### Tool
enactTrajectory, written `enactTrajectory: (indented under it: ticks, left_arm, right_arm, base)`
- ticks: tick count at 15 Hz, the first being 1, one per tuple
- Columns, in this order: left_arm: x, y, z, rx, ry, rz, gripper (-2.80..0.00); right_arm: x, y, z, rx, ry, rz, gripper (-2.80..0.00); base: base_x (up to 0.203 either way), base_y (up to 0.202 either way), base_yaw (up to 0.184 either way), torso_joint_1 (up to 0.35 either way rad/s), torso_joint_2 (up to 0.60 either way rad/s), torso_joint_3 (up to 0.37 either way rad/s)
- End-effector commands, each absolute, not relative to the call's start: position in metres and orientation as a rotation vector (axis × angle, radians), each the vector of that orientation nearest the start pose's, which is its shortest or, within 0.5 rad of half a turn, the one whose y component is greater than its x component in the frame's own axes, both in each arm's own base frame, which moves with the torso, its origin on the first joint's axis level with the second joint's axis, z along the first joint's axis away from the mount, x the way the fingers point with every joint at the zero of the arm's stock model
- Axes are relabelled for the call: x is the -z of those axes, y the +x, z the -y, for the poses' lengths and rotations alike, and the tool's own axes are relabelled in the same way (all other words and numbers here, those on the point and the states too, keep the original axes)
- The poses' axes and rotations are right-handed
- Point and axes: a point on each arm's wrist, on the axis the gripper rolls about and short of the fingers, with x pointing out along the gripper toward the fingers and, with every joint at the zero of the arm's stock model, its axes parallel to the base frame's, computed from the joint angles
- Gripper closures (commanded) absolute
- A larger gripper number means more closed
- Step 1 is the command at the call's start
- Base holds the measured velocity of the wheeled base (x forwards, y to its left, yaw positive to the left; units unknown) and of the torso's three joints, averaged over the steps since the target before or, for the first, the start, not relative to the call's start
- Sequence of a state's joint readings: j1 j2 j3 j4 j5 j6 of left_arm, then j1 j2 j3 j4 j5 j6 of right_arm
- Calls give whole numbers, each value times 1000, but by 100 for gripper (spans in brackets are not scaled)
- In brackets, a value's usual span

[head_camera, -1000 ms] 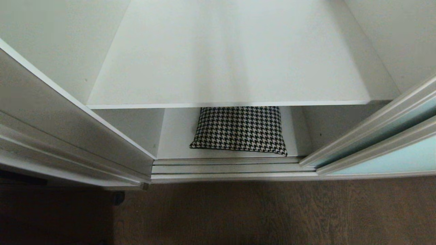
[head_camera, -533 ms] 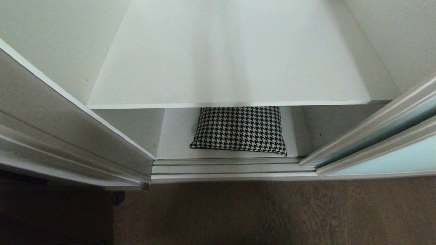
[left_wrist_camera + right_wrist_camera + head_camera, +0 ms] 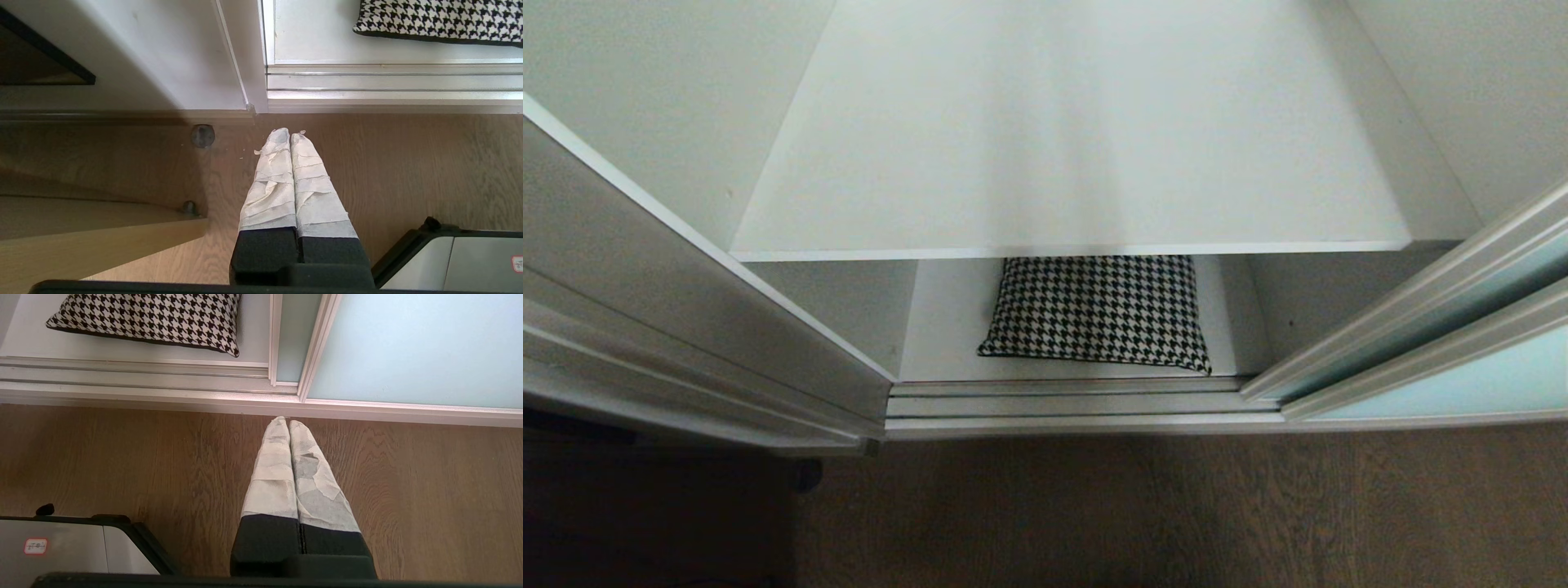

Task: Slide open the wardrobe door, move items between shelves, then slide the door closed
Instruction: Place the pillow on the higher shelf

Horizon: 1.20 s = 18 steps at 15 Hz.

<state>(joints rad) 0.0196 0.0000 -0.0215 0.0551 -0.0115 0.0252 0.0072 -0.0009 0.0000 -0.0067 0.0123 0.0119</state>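
While both my arms hang low over the wooden floor (image 3: 1176, 514) in front of the wardrobe, neither shows from my head. My left tool (image 3: 290, 134) has its taped fingers pressed together and empty, tips near the foot of the off-white side post (image 3: 245, 61); my right tool (image 3: 289, 422) is likewise pressed together and holds nothing, its tips close to the bottom track just below the sliding wardrobe door (image 3: 1486, 376). That door is slid off to the right, so the compartment stands open. The houndstooth bundle (image 3: 1098, 314) lies on the bottom shelf (image 3: 939, 327), close to its front edge and roughly centred; the upper shelf (image 3: 1062, 147) above it is bare. I judge the item move is next. The risk is the low reach: coming in too high, my arm could strike the upper shelf's front edge, and a shallow pinch on soft fabric may slip or drag the bundle over the track (image 3: 1062, 404).
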Motion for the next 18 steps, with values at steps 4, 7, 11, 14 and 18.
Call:
enactTrajectory:
  ticks: [4, 7, 11, 14, 18]
  left_arm:
    - [-76, -24, 1, -9, 25, -35, 0]
    - [-76, -24, 1, -9, 25, -35, 0]
    - [-76, -24, 1, -9, 24, -35, 0]
    - [-76, -24, 1, -9, 24, -35, 0]
    - [-76, -24, 1, -9, 24, -35, 0]
  right_arm:
    - [-76, -23, 0, -20, 12, 9, 0]
    - [-76, -23, 0, -22, 12, 10, 0]
    - [-76, -23, 0, -18, 6, 10, 0]
    - [-76, -23, 0, -13, 13, 10, 0]
    - [-76, -23, 0, -11, 15, 8, 0]
  base:
    - [0, 0, 0, 0, 0, 0]
    - [0, 0, 0, 0, 0, 0]
    - [0, 0, 0, 0, 0, 0]
    - [0, 0, 0, 0, 0, 0]
    - [0, 0, 0, 0, 0, 0]
